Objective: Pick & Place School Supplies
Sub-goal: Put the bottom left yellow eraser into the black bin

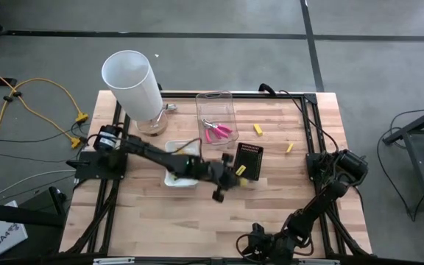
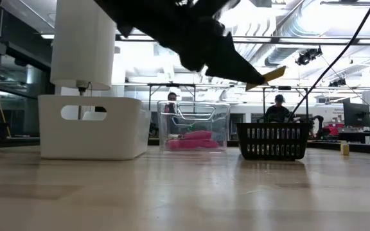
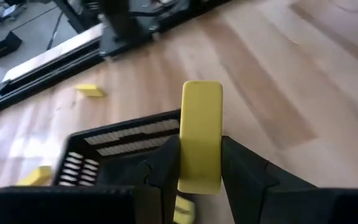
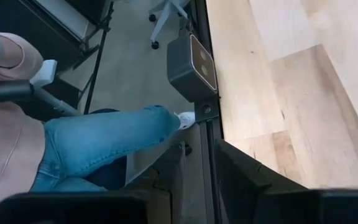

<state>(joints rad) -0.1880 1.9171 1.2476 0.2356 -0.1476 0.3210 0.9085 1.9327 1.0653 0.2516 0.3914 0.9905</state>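
Tall white cylinder (image 1: 132,82) stood at the table's (image 1: 153,221) back left corner. A white tray (image 1: 175,177) sat just in front of it, partly under the left arm. Near half of the table was bare wood, plenty of room there. The clear tray (image 1: 217,112) at back centre held the pink-handled pliers (image 1: 218,132). The black basket (image 1: 248,160) sat just in front and right of the clear tray.

The left gripper (image 1: 238,174) hung above the table at the basket's near left edge, clenched on a yellow stick (image 3: 201,135). The stick was plain yellow, flat-sided with rounded corners, no marks visible. It sat upright between the two fingers (image 3: 163,163), pinched at its lower half, upper half poking out past the tips. In the low view the stick (image 2: 273,74) was raised well above the basket (image 2: 273,141).

Two loose yellow pieces lay on bare wood right of the clear tray: one (image 1: 258,129) near it, another (image 1: 289,147) further right, well apart from the basket.

The right gripper (image 1: 255,244) waited at the table's near edge, right of centre, fingers partly closed, holding nothing. Its wrist view looked past the table edge at a person's leg in jeans (image 4: 98,146).
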